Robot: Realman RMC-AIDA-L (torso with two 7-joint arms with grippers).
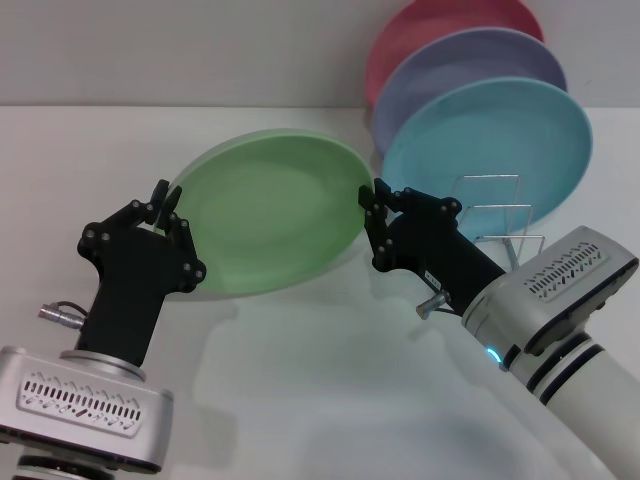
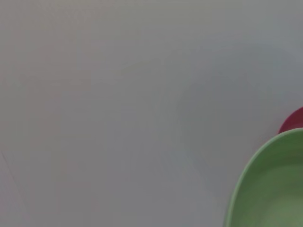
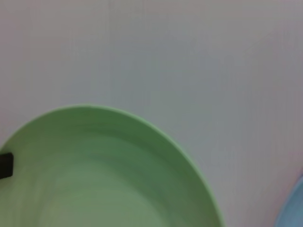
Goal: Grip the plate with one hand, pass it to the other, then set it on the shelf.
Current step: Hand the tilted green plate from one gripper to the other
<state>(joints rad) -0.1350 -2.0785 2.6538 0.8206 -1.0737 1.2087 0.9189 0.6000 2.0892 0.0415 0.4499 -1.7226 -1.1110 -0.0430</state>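
Green plastic plate (image 1: 268, 213) is hanging tilted above the tabletop (image 1: 300, 400), with the left gripper (image 1: 165, 205) closing on one rim and the right gripper (image 1: 375, 215) pinching the opposite rim. Wire shelf (image 1: 500, 215) is standing just beyond the right gripper, so that arm is nearer for placing.

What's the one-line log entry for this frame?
stage: handover | green plate held off table | left hand on one rim | right hand on other rim | rack slot free
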